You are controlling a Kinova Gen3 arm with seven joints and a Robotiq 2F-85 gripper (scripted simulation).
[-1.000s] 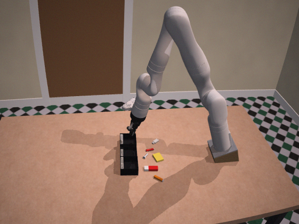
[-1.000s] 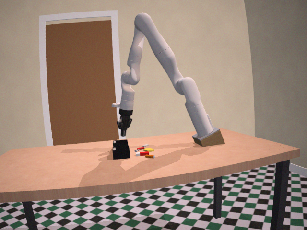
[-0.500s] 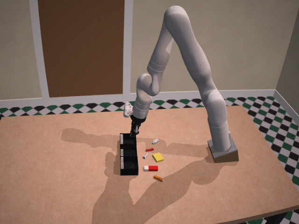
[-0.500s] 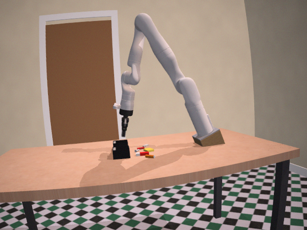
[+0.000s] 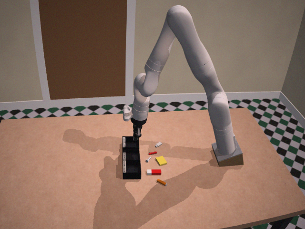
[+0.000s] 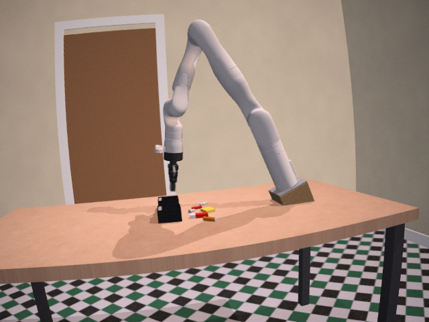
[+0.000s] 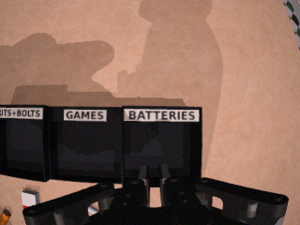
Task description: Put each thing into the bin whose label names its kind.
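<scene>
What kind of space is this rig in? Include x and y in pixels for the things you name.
Looks like a plain indoor room set up as a robot work area, exact use unclear: a brown door [image 5: 85, 49] [image 6: 112, 114] in a white frame, a checkered tile floor, and an arm mounted on a wood-topped table [image 5: 49, 184] [image 6: 51, 235].

The open-topped black bin labelled BATTERIES [image 5: 131, 142] [image 7: 196, 150] had bare floor below the fingertips; its thin black walls stood around that space.
</scene>
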